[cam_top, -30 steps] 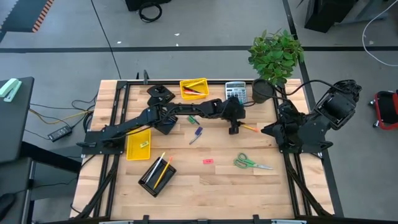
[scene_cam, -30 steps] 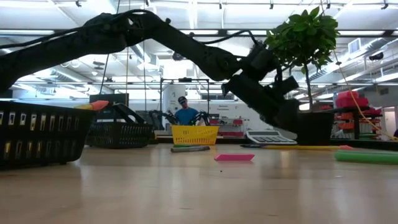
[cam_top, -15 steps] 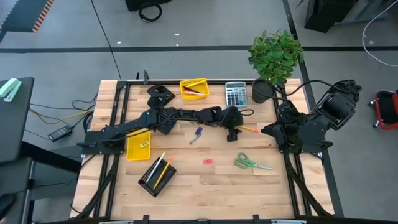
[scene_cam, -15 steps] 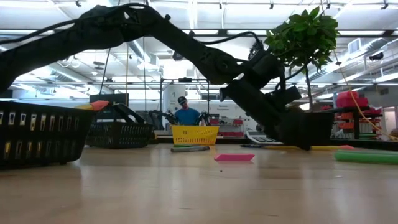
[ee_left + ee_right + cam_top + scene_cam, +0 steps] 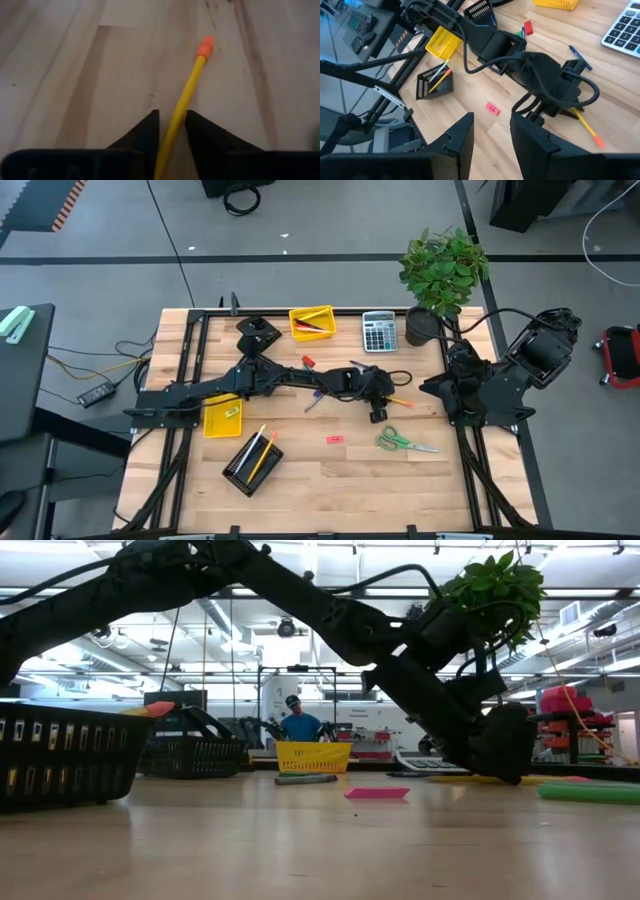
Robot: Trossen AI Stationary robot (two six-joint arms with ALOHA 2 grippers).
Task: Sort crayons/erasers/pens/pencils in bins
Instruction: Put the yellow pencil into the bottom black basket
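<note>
My left arm reaches low across the middle of the worktop (image 5: 300, 480), elbow near the frame's centre-left, wrist tipped down so my left claw (image 5: 379, 411) sits right of centre. Its fingers (image 5: 147, 131) straddle a yellow pencil (image 5: 187, 95) that lies flat on the wood, orange eraser end pointing away; the fingers are close on either side, narrowly spread, not visibly pinching. My right arm waits folded at the right edge, right claw (image 5: 490, 137) spread. I can read no writing anywhere but the digits on the calculator's keys
</note>
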